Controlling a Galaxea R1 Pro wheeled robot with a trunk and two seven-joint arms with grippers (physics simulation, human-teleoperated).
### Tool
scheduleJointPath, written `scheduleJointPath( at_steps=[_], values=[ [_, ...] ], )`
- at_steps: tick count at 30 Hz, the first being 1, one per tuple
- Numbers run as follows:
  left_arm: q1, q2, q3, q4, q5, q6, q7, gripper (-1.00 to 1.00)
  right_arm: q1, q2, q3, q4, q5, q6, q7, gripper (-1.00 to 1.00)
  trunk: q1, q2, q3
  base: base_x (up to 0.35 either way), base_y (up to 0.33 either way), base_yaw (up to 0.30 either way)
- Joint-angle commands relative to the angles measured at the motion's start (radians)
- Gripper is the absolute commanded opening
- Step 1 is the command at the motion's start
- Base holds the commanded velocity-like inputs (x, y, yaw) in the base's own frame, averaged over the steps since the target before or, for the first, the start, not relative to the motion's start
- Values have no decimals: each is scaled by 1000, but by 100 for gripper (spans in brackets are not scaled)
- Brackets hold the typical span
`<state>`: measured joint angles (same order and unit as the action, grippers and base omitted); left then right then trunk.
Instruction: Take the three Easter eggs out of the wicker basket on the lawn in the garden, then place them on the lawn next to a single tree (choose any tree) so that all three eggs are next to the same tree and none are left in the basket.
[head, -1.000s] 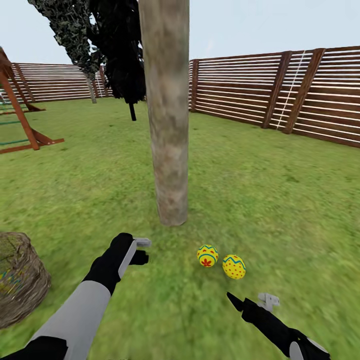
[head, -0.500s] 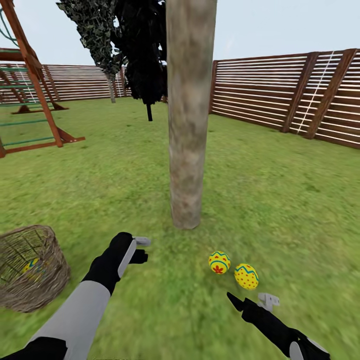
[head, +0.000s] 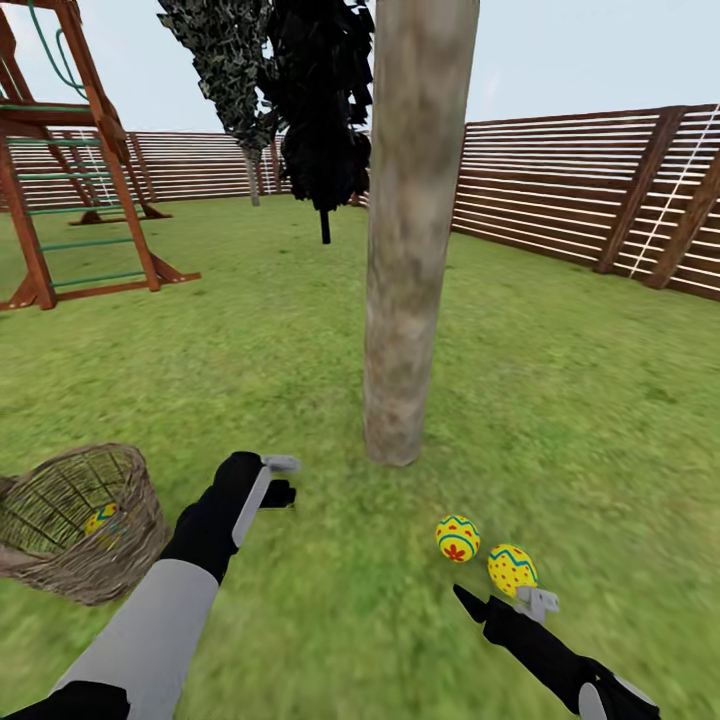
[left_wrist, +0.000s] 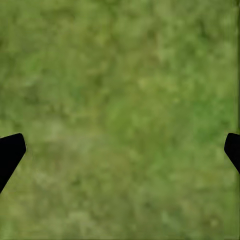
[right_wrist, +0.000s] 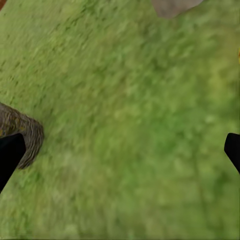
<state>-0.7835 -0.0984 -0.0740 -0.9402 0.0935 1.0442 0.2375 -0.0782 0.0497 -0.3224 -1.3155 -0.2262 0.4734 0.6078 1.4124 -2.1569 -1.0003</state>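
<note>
The lawn (head: 560, 400) spreads all round me, mottled green, shut in by a brown slatted fence (head: 560, 185) on the far side and to the right. A wooden playset (head: 70, 170) stands at the far left. Straight ahead rises the thick grey-beige trunk of the tree (head: 412, 240), and behind it a near-black tree (head: 322, 100) with a paler, speckled one (head: 225, 60) beside it. Nothing lies between my arms and the trunk but grass and two eggs.

The wicker basket (head: 120, 560) sits on the grass at my lower left, tilted a little, with one egg in the basket (head: 100, 518) showing through the weave.

My left arm reaches forward and down, the left gripper (head: 278, 478) hovering above bare grass between the basket and the trunk; in its wrist view both fingertips stand wide apart with only grass between them, holding nothing. My right arm is low at the right, the right gripper (head: 505, 603) likewise spread and empty over grass.

Two eggs lie on the lawn near the foot of the tree: the flower-marked egg (head: 457, 537) nearer the trunk, and the dotted egg (head: 512, 569) just beside it, close by my right fingertips.
</note>
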Motion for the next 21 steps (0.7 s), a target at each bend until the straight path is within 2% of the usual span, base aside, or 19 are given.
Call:
scheduleJointPath(
  at_steps=[1,10,21],
  values=[
    [-1,0,-1,-30,9,3,9,100,0,1,-3,-1,-7,8,3,100,-4,7,2,0,0,139],
    [1,0,-1,-190,6,3,13,100,-1,1,-3,-1,-6,8,3,100,-39,70,31,0,0,122],
    [3,0,-1,-218,6,3,16,100,0,1,-3,-1,-7,8,3,100,-81,147,65,0,0,79]
  ],
)
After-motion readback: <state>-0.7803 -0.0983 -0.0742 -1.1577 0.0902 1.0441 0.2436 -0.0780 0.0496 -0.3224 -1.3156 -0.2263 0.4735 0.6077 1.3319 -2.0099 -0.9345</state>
